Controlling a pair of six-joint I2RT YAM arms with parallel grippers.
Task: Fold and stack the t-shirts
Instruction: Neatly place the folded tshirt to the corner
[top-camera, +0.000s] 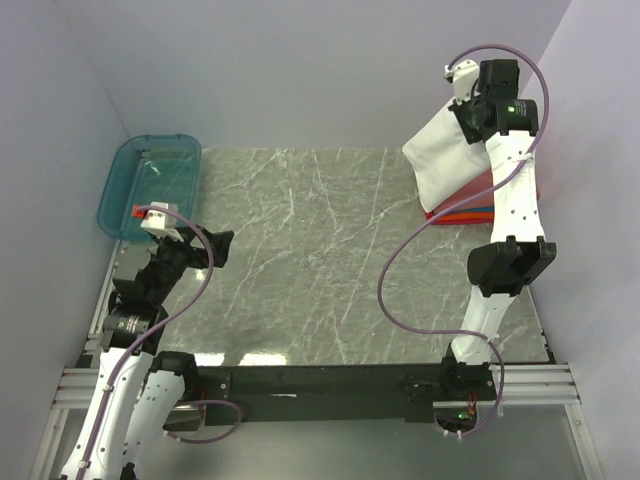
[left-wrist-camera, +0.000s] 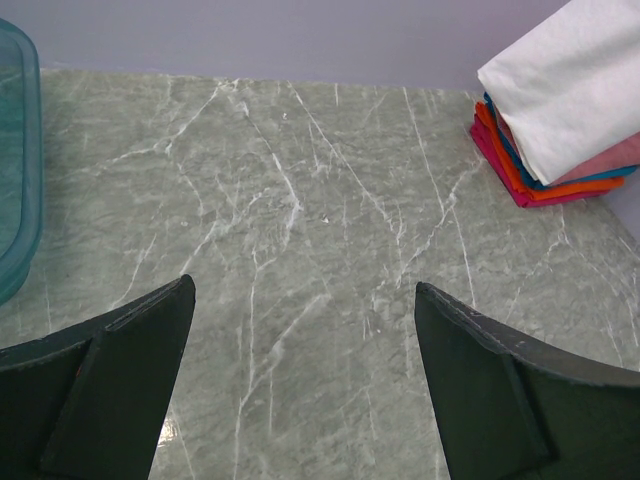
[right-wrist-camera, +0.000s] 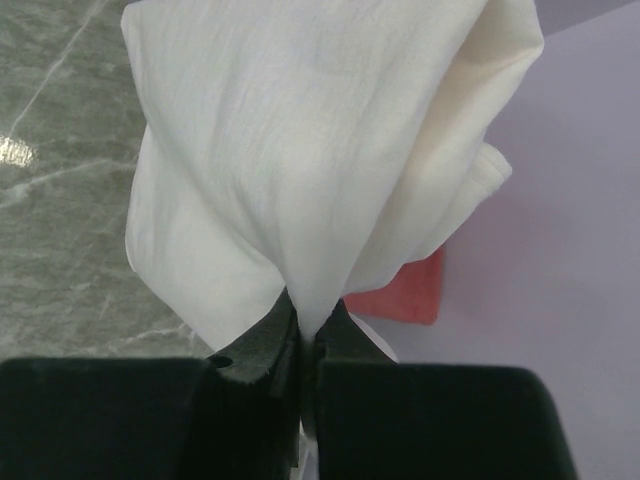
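The right claw (right-wrist-camera: 300, 330) is clamping an edge of the folded white tee (right-wrist-camera: 300, 150), which is leaning onto the stack (top-camera: 465, 212) at the bench's far right corner, just below the claw. The left claw (left-wrist-camera: 302, 288) is hovering spread wide and empty near the left edge.

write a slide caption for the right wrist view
Right tool pinching a fold of the white t-shirt, red shirt behind it, marble table at left
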